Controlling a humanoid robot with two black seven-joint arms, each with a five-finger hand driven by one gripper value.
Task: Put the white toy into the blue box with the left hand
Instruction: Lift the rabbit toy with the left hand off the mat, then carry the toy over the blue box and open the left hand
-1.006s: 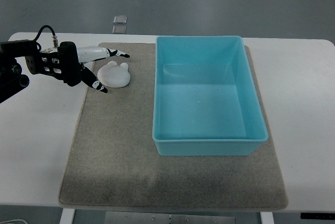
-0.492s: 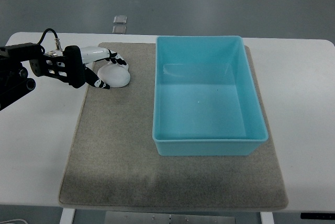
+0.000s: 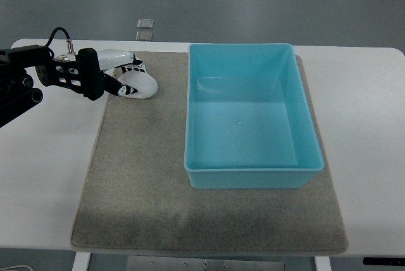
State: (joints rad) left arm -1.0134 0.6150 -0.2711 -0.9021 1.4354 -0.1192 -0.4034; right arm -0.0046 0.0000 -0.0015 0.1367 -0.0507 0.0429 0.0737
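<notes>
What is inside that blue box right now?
The blue box holds nothing; its whole floor shows bare. The white toy sits outside on the grey mat, with the left hand closed around it.

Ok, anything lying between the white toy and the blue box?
No. In the top view, only a bare strip of the grey mat separates the white toy, gripped by the left hand, from the blue box.

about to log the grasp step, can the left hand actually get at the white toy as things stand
Probably yes: the left hand is already at the white toy on the mat, fingers curled around its left side, nothing between them. Whether the hold is firm is unclear.
</notes>
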